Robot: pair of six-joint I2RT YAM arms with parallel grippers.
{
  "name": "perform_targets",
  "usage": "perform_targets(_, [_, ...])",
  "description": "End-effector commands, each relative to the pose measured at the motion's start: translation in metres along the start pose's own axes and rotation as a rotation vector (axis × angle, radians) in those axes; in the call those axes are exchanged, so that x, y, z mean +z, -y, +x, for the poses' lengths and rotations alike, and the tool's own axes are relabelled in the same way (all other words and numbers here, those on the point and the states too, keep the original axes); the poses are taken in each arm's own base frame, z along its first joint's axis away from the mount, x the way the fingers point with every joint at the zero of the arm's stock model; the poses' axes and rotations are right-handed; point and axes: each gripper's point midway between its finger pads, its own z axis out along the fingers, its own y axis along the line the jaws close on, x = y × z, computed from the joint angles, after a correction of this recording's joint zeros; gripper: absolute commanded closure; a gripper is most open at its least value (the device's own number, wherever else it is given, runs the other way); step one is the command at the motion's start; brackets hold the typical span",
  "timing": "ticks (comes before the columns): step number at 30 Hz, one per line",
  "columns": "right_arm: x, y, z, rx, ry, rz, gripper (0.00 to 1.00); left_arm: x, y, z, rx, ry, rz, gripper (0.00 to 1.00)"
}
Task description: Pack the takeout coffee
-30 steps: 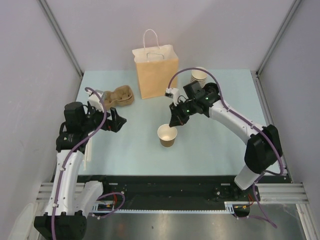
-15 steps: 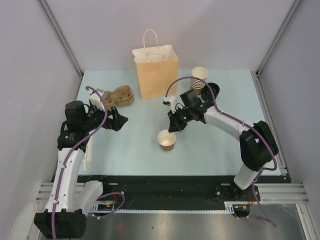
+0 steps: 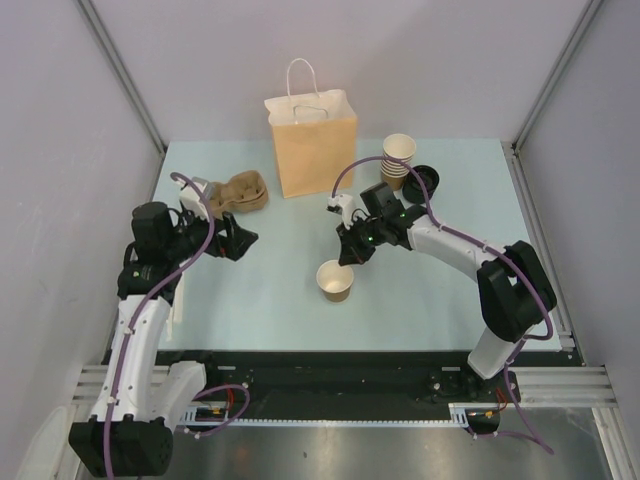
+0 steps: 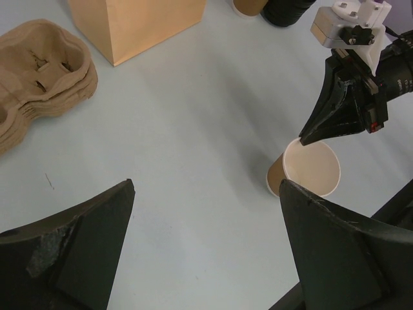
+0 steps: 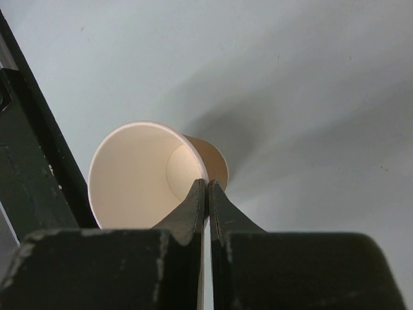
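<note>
Step in hand: preparing the cup (image 3: 335,281). It stands upright and lidless on the bench (image 3: 430,290), in front of the bag (image 3: 312,148). The right tool (image 3: 349,259) is pinched narrow on its rim. The left tool (image 3: 237,241) is wide and holds nothing. Next move, in my judgement: release the rim, fetch a lid (image 3: 421,183) and press it on squarely.

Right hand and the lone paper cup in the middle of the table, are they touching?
Touching. The right wrist view shows the right hand shut on the paper cup at its rim, one finger inside the wall and the other outside it.
</note>
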Motion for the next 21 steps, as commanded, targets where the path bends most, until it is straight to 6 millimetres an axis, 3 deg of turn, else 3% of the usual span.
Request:
perform_targets(1, [-0.008,-0.002,-0.017,-0.055,0.062,0.019,1.0,0.0,0.005,-0.008,0.02,0.036,0.021,0.0])
perform_targets(13, [-0.003,0.0,-0.009,-0.048,0.046,0.015,0.99,-0.004,0.009,-0.006,0.032,0.048,0.027,0.01])
perform_targets(21, [-0.014,-0.009,-0.018,-0.055,0.075,0.005,0.63,-0.004,0.009,-0.008,0.032,0.048,0.03,0.01])
